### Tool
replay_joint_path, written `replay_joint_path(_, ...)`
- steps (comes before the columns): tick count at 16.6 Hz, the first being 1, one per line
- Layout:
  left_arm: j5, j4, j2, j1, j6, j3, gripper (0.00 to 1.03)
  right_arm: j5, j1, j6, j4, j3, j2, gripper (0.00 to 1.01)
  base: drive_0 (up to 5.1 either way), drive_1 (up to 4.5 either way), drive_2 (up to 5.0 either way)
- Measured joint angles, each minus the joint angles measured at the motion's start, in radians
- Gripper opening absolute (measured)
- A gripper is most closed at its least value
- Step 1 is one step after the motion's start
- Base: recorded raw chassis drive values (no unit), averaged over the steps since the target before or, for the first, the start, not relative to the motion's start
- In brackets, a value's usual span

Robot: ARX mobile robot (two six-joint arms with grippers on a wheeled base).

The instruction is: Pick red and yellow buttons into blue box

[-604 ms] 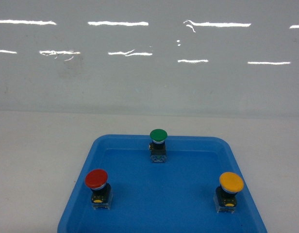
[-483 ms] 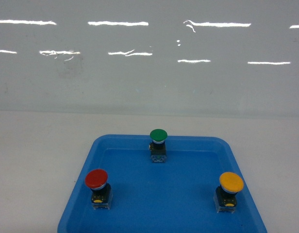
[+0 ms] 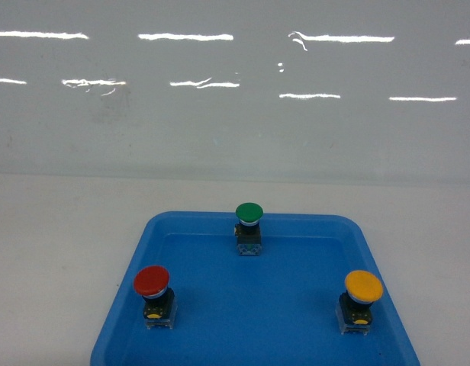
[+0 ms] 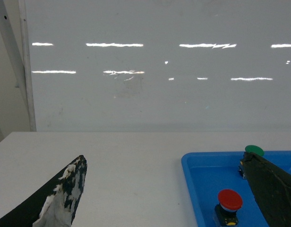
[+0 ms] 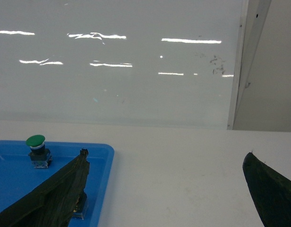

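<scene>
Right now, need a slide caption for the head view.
Red-capped, yellow-capped and green-capped mushroom pushbuttons stand upright, apart, in a shallow blue plastic tray on a white table.

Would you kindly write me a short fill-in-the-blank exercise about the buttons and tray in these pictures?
1. All three buttons stand upright in a shallow ____ tray.
2. In the head view, the button farthest from the camera has a ____ cap.
3. In the head view, the red button stands to the ____ of the yellow button.
4. In its wrist view, the left gripper's fingers are ____.

Missing words: blue; green; left; open
</scene>
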Motion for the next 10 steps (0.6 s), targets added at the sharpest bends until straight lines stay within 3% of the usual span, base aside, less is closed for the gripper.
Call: replay_joint_path(10, 0.000, 0.000, 0.000, 0.000, 0.000, 0.000, 0.98, 0.000, 0.000, 0.000, 0.000, 0.000, 0.000, 0.98, 0.0, 0.00, 0.0)
